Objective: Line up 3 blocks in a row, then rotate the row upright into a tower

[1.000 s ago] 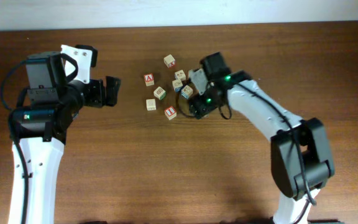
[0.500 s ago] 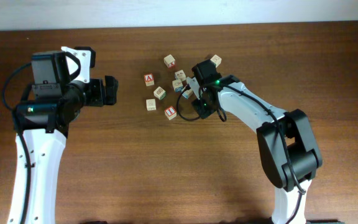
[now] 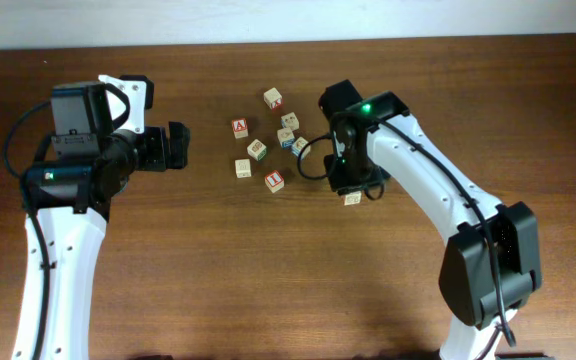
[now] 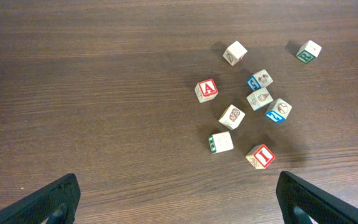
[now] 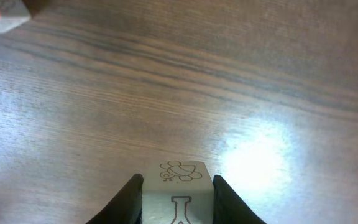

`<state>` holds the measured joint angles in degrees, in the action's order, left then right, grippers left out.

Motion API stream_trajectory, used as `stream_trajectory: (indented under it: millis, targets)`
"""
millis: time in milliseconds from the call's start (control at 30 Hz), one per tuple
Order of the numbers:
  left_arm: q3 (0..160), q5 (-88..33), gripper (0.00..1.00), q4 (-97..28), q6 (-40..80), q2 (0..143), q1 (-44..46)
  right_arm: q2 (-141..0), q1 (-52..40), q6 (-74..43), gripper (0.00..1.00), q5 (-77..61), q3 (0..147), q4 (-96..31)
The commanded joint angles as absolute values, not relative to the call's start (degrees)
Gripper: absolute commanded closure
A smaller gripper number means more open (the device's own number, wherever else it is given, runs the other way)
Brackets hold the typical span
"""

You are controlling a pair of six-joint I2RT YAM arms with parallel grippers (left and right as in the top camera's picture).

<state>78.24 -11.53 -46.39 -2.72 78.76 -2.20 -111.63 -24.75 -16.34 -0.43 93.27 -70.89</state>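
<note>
Right tool [image 5: 177, 200] is pinched in narrow on a pale block [image 5: 178, 176] with a dark brown bee print. That's just right of the cluster of blocks [image 3: 257, 149], which sits toward the far edge of the table [image 3: 168, 280]. Left tool [image 3: 176, 147] hangs wide open with nothing in it. These look like light, hard wooden cubes with kinda slick faces. I'd squeeze two opposite flat sides, centred, never the corners.

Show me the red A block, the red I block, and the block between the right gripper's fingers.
red A block [image 4: 207, 89], left wrist view, its red-framed face.
red I block [image 4: 261, 155], left wrist view, its red-framed face.
gripped block [image 5: 178, 182], right wrist view, its upper face.
</note>
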Motion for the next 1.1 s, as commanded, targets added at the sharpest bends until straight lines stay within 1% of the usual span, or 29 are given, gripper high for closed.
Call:
stream_trajectory:
  millis: [0, 100, 167, 200, 400, 500, 533, 600, 700, 733, 833, 900, 1067]
  targets:
    - [79.3, -11.3, 0.01, -46.4, -2.1, 78.8, -2.1, -111.6, -25.4, -23.3, 0.71, -2.1, 84.9, -66.9]
    - [79.3, -11.3, 0.01, -46.4, -2.1, 78.9, -2.1, -111.6, -26.4, -24.5, 0.69, -2.3, 79.6, -60.8]
    - [79.3, -11.3, 0.01, -46.4, -2.1, 79.1, -2.1, -111.6, -26.8, -24.5, 0.65, -2.1, 79.4, -59.7]
    - [79.3, -11.3, 0.01, -46.4, -2.1, 79.3, -2.1, -111.6, -27.0, -24.5, 0.60, -1.6, 79.4, -59.5]
    - [79.3, -11.3, 0.01, -46.4, -2.1, 79.9, -2.1, -111.7, -27.4, -24.2, 0.51, -1.3, 79.3, -59.1]
    - [79.3, -11.3, 0.01, -46.3, -2.1, 79.9, -2.1, -111.6, -27.4, -18.7, 0.47, -1.3, 85.6, -60.1]
    - [79.3, -11.3, 0.01, -46.3, -2.1, 79.9, -2.1, -111.6, -27.4, -17.0, 0.44, -2.0, 90.0, -60.1]
    - [79.3, -11.3, 0.01, -46.4, -2.1, 79.9, -2.1, -111.7, -28.2, -11.9, 0.39, -6.2, 95.2, -55.3]
    - [79.3, -11.0, 0.01, -46.4, -2.1, 79.9, -2.1, -113.0, -31.1, -3.9, 0.38, -6.4, 95.4, -46.2]
    - [79.3, -10.3, 0.01, -46.4, -1.5, 79.9, -2.1, -114.6, -32.1, -2.3, 0.39, -4.1, 95.4, -44.7]
    - [79.3, -0.8, 0.01, -46.9, 11.9, 79.9, -2.2, -119.8, -33.7, 1.1, 0.39, -2.8, 95.4, -42.9]
    - [79.3, 2.0, 0.01, -47.5, 16.5, 79.9, -2.5, -121.8, -34.4, 1.3, 0.39, -3.0, 95.4, -42.7]
    - [79.3, 3.0, 0.01, -47.5, 17.1, 79.9, -2.5, -125.4, -35.8, 1.3, 0.39, -3.0, 95.4, -40.6]
